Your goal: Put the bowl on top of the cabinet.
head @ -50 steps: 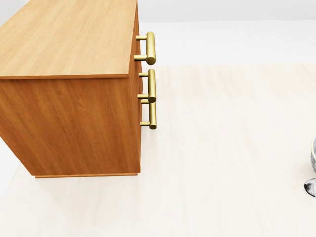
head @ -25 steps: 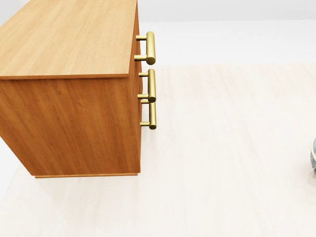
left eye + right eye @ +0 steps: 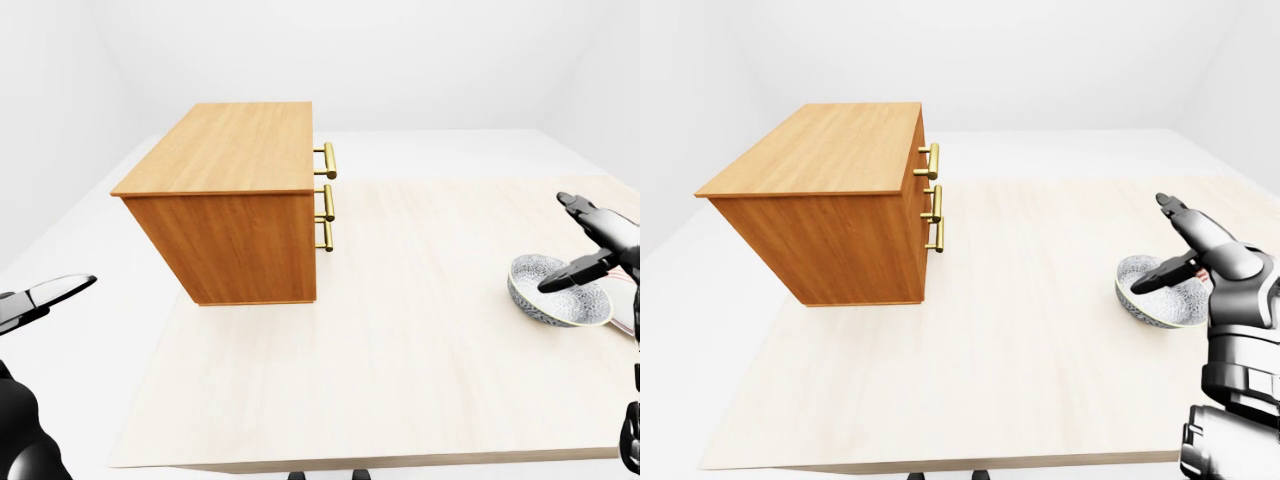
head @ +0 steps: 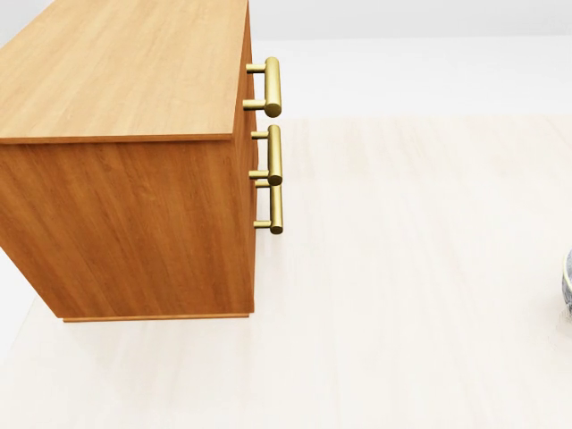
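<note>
Pale, light-wood rectangular tabletop (image 3: 400, 340), faint grain running across its surface, near edge showing along the bottom of the left-eye view. Plain white floor (image 3: 110, 280) surrounding it on all visible sides, with plain white walls (image 3: 400, 60) rising along the top of both eye views. Two small dark shapes (image 3: 325, 475) just below the tabletop's near edge, too small to identify.

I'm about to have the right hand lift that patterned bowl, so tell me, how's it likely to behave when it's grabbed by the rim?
The bowl looks like rigid glazed ceramic, so probably stiff but slippery under hard fingers. Its rounded underside suggests it could rock or slide on the smooth table if nudged. The right hand stands open over the rim, so a one-sided pinch may tilt it.
</note>
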You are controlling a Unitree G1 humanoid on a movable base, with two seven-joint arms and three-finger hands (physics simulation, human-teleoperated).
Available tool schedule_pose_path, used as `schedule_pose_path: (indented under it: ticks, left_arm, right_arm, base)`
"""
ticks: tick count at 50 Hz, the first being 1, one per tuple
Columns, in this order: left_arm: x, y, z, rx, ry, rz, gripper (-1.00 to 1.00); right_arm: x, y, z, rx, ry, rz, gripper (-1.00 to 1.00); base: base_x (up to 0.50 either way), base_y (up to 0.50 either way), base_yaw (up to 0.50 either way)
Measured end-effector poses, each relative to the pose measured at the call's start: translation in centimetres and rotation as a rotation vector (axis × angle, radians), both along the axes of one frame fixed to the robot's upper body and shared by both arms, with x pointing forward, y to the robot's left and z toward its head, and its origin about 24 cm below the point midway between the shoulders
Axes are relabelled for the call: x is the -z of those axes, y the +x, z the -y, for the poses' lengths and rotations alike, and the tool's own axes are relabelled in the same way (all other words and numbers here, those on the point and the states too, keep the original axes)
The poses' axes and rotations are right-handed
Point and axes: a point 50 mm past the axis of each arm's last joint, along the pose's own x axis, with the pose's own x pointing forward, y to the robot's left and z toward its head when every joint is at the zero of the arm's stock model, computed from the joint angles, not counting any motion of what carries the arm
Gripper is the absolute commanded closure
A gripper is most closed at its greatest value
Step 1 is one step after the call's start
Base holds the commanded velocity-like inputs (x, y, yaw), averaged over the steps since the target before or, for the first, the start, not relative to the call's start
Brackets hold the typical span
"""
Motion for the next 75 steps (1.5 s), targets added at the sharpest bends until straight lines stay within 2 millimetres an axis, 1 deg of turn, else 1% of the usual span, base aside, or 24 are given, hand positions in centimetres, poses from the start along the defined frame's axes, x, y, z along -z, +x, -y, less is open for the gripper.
schedule_pose_path:
  ticks: [8, 18, 24, 32, 35, 41, 51, 59, 65, 75]
  left_arm:
    - [0.0, 0.0, -0.1, -0.002, 0.000, 0.000, -1.00]
    - [0.0, 0.0, -0.1, -0.003, -0.001, 0.002, -1.00]
    - [0.0, 0.0, -0.1, -0.003, -0.001, 0.001, -1.00]
    - [0.0, 0.0, -0.1, -0.003, -0.001, 0.001, -1.00]
    - [0.0, 0.0, -0.1, -0.003, -0.001, 0.001, -1.00]
    - [-0.1, 0.0, 0.0, -0.003, 0.000, 0.003, -1.00]
    - [0.0, 0.0, 0.0, -0.002, 0.000, 0.002, -1.00]
    - [0.0, 0.0, 0.0, -0.001, 0.000, 0.001, -1.00]
    - [-0.1, 0.0, 0.0, -0.001, 0.001, 0.003, -1.00]
    - [-0.1, -0.1, 0.0, -0.001, 0.003, 0.006, -1.00]
  right_arm:
    - [2.0, 0.8, 0.5, 0.042, 0.012, -0.135, -1.00]
    - [4.8, 0.6, 0.7, 0.081, 0.025, -0.255, -1.00]
    - [5.8, 0.2, 0.9, 0.097, 0.030, -0.297, -1.00]
    - [6.6, -0.3, 1.2, 0.111, 0.027, -0.342, -1.00]
    - [6.7, -0.5, 1.4, 0.115, 0.022, -0.359, -1.00]
    - [6.3, -1.0, 2.0, 0.116, -0.016, -0.407, -1.00]
    - [4.5, -1.0, 2.6, 0.098, -0.135, -0.502, -1.00]
    - [3.7, -0.8, 2.6, 0.092, -0.191, -0.551, -1.00]
    - [3.6, -0.8, 2.6, 0.091, -0.211, -0.574, -1.00]
    - [4.1, -0.8, 2.6, 0.097, -0.208, -0.593, -1.00]
  base:
    - [0.00, 0.00, 0.00]
    - [0.00, 0.00, 0.00]
    - [0.00, 0.00, 0.00]
    - [0.00, 0.00, 0.00]
    - [0.00, 0.00, 0.00]
    - [0.00, 0.00, 0.00]
    - [0.00, 0.00, 0.00]
    - [0.00, 0.00, 0.00]
    - [0.00, 0.00, 0.00]
    - [0.00, 0.00, 0.00]
